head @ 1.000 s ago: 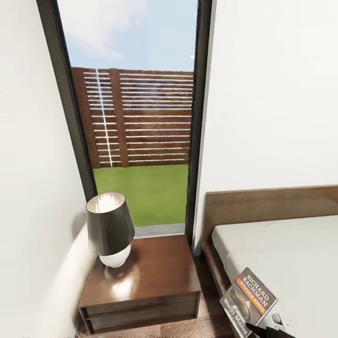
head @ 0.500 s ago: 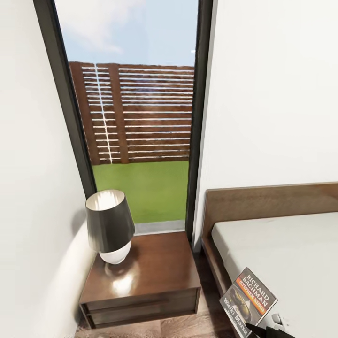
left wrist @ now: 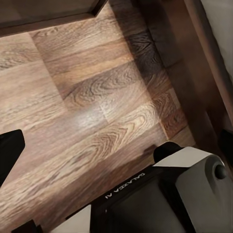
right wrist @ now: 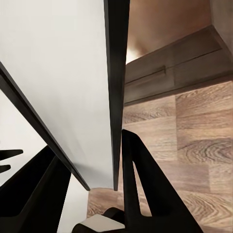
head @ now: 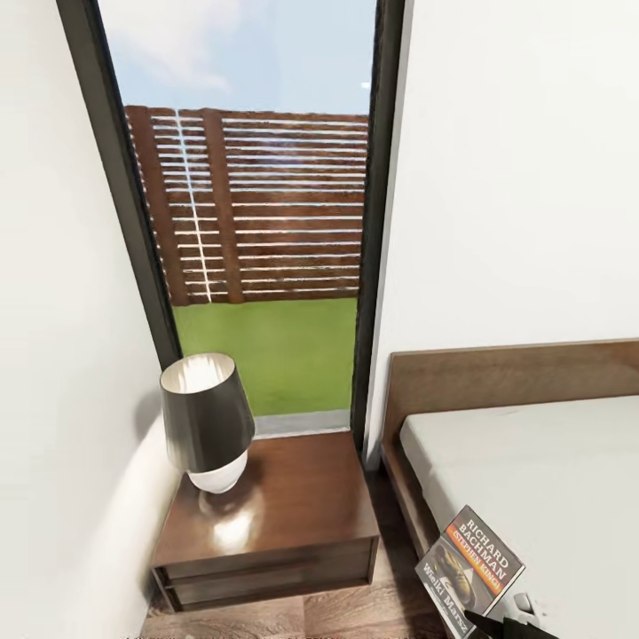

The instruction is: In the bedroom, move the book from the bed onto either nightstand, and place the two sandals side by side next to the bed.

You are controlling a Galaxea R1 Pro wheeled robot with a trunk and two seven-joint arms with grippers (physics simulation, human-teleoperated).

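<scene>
The book (head: 470, 568), its dark cover carrying an orange band and "RICHARD BACHMAN", stands tilted over the bed's near corner, with my right gripper (head: 508, 621) shut on its lower edge. The right wrist view shows the book (right wrist: 63, 73) edge-on, pinched between the two black fingers (right wrist: 141, 179). A dark-brown nightstand (head: 293, 506) stands left of the bed (head: 532, 479), under the window. My left gripper (left wrist: 22, 187) hangs open over the plank floor, nothing between its fingers. The sandals are out of view.
A lamp (head: 206, 422) with a dark shade takes up the nightstand's left half; its right half is bare wood. White walls close in on the left and behind the headboard (head: 506, 377). A narrow strip of wood floor (head: 373, 612) runs between nightstand and bed.
The whole head view has shifted slightly, so the camera has moved: window, nightstand and bed sit a little higher in the picture. The book stays in my right gripper, unchanged.
</scene>
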